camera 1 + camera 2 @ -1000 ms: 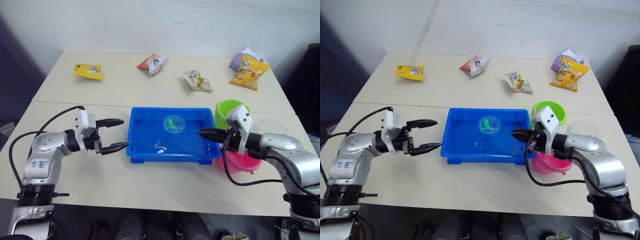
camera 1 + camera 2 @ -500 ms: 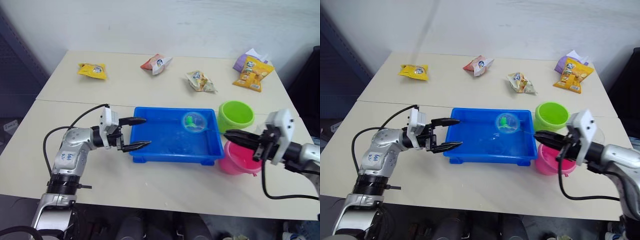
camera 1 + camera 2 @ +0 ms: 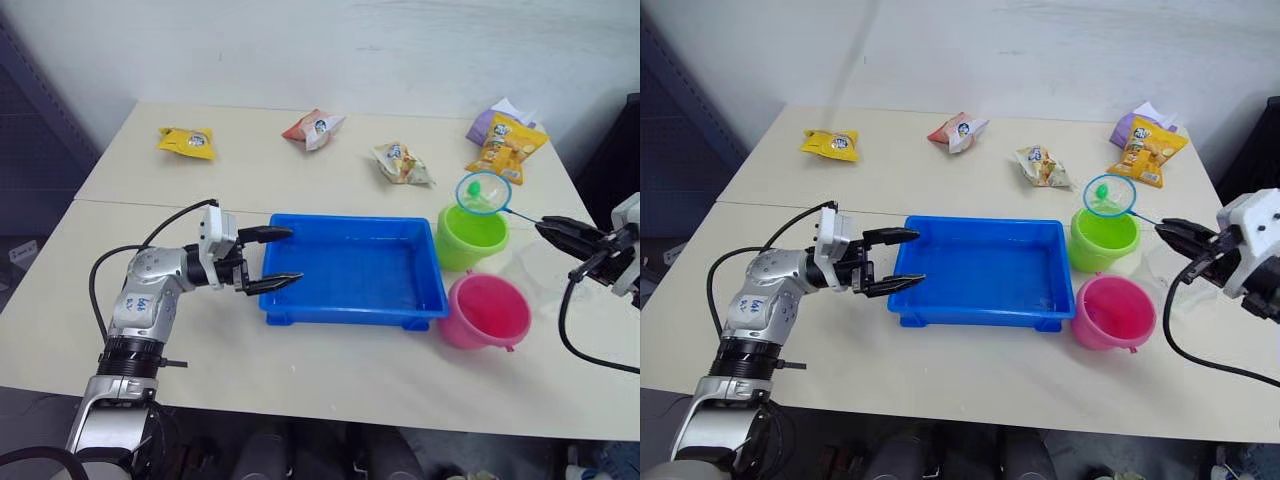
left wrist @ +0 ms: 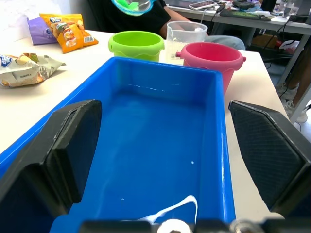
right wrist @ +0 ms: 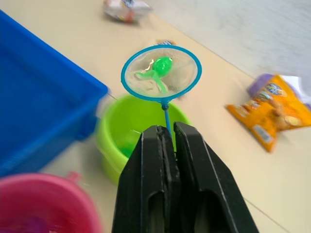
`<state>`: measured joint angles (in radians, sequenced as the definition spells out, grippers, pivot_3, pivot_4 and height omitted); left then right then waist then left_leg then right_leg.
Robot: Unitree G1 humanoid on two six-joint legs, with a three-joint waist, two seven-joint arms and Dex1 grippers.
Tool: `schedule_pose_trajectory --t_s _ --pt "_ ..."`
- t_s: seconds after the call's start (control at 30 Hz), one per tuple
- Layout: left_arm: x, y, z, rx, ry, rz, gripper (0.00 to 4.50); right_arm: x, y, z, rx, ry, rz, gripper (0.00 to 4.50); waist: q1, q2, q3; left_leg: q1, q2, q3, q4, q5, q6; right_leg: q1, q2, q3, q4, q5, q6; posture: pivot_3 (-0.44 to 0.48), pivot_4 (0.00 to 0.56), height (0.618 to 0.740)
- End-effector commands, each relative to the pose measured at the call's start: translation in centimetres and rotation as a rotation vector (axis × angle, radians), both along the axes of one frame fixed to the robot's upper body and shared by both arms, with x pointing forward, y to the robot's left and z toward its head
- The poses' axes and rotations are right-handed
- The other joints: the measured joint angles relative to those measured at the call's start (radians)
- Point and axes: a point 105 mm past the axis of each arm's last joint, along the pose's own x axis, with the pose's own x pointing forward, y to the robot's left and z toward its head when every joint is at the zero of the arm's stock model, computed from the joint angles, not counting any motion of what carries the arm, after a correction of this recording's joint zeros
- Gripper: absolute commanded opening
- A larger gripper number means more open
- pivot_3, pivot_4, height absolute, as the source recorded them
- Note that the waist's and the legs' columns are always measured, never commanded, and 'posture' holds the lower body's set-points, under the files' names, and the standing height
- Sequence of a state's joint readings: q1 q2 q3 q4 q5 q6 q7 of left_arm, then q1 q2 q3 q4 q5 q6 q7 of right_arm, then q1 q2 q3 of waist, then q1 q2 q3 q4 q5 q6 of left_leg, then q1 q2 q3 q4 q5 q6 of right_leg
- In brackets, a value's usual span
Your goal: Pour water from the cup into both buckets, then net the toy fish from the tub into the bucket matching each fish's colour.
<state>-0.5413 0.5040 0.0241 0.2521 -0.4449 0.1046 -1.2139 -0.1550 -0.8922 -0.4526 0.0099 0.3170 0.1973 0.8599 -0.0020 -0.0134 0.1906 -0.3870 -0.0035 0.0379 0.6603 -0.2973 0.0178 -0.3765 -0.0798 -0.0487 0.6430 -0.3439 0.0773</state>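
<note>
The blue tub point(image 3: 345, 311) lies mid-table, water in it. My left gripper point(image 3: 293, 255) is open, its fingers reaching over the tub's left rim. Right of the tub stand the lime green bucket point(image 3: 470, 240) and, nearer me, the pink bucket point(image 3: 488, 312). The clear cup point(image 4: 186, 33) stands behind the pink bucket. My right gripper point(image 5: 166, 130) is shut on the thin handle of the net point(image 5: 161, 72). The blue hoop hangs just above the green bucket's far rim. A green toy fish point(image 5: 160, 65) lies in the mesh.
Snack packets lie along the far table: a yellow one point(image 3: 186, 142) at left, a red and white one point(image 3: 312, 126), a pale one point(image 3: 402, 162), and an orange one point(image 3: 505, 147) on a purple one at right. The table's right edge is near my right arm.
My right arm has swung right and lifted the net with the green fish out of the tub to above the green bucket. The left gripper stays open at the tub's left rim.
</note>
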Motion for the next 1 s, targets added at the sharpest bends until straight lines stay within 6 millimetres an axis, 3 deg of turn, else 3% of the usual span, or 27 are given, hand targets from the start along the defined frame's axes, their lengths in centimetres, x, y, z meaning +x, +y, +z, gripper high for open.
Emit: schedule_pose_trajectory --t_s 0.03,0.13,0.33,0.6,0.8,1.0 --pt "0.1 0.4 1.0 -0.007 -0.053 0.012 4.49 0.3 -0.3 0.1 -0.269 -0.118 0.022 0.00 0.000 0.000 0.000 0.000 0.000 0.000 0.000 0.000 0.000 0.000 0.000 0.000 0.000 0.000 0.000 0.000 0.150 0.740" --pt "0.2 0.4 1.1 -0.011 -0.060 0.023 4.49 -0.1 -0.3 -0.8 -0.506 -0.196 0.074 0.00 0.000 0.000 0.000 0.000 0.000 0.000 0.000 0.000 0.000 0.000 0.000 0.000 0.001 0.000 0.000 0.000 0.150 0.740" --pt "0.2 0.3 1.7 -0.021 -0.073 0.032 4.49 0.0 -1.3 -0.3 -0.802 -0.386 0.038 0.00 -0.003 0.000 0.000 0.000 0.000 0.001 0.002 0.000 -0.001 0.000 0.000 0.000 0.001 0.000 0.000 0.000 0.150 0.740" --pt "0.1 -1.1 2.8 -0.041 -0.086 0.011 4.49 -0.8 -1.5 0.3 -1.108 -0.591 0.047 0.00 -0.001 0.000 0.000 0.000 0.000 0.001 0.002 0.001 -0.002 0.000 0.000 0.001 0.001 0.000 0.000 0.000 0.150 0.740" --pt "0.1 -1.9 3.1 -0.036 -0.093 -0.016 4.49 -0.7 -1.7 -0.1 -1.216 -0.628 0.061 0.00 -0.004 0.000 0.000 0.000 0.000 0.001 0.002 0.002 -0.003 0.000 0.001 0.001 0.001 0.000 0.000 0.000 0.150 0.740" --pt "0.1 -2.4 3.3 -0.030 -0.094 -0.043 4.49 -1.1 -2.1 -0.5 -1.178 -0.623 0.045 0.00 -0.002 0.000 0.000 0.000 0.000 0.002 0.002 0.002 -0.003 0.000 0.001 0.001 0.001 0.000 0.000 0.000 0.150 0.740"
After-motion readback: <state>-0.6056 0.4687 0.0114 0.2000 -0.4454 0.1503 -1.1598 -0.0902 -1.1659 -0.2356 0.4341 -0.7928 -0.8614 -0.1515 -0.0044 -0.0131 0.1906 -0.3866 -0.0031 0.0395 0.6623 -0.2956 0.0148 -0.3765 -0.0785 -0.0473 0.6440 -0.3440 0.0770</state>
